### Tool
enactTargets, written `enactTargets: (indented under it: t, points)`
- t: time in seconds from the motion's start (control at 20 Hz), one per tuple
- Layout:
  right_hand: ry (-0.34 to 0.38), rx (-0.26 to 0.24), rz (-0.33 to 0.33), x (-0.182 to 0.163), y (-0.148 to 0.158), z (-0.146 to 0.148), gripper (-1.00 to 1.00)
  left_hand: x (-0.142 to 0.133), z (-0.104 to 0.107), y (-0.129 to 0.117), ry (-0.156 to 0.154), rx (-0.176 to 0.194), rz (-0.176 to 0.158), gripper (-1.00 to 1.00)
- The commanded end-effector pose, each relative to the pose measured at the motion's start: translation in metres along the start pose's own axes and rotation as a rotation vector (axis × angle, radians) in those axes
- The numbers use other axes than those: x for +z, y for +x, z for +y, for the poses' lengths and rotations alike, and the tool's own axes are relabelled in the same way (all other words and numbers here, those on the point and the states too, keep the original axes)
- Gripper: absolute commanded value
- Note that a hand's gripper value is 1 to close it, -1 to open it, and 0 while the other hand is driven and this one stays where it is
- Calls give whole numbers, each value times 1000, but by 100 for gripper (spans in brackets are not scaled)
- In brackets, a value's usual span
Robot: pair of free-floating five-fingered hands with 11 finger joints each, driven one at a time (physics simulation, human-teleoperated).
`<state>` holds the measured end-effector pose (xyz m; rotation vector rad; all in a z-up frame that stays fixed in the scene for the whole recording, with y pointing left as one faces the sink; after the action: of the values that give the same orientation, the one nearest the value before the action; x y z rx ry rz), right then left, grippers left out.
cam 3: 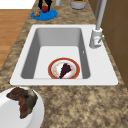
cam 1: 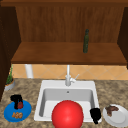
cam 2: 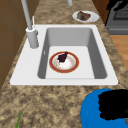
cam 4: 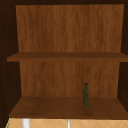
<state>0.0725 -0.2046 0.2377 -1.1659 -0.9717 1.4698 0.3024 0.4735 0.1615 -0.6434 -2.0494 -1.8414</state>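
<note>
While my left hand grips a small red fruit over the round blue plate at lower left, I can't tell my right hand's fingers.

No lettering, label, brand, number or sign can be read on anything here — the green bottle on the wooden shelf is plain, and the blue plate, the white plate and the faucet bear no marks.
</note>
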Motion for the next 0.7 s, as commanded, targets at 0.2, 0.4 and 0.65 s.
enactTargets:
  t: [0.2,0.4,0.65]
  points:
    - [0,0,0,0,0,0,0,23,-34,-60,-1,19,-24,100]
    - [0,0,0,0,0,0,0,43,-16,-83,48,127,-102,100]
    - [0,0,0,0,0,0,0,59,-7,-68,92,220,-218,100]
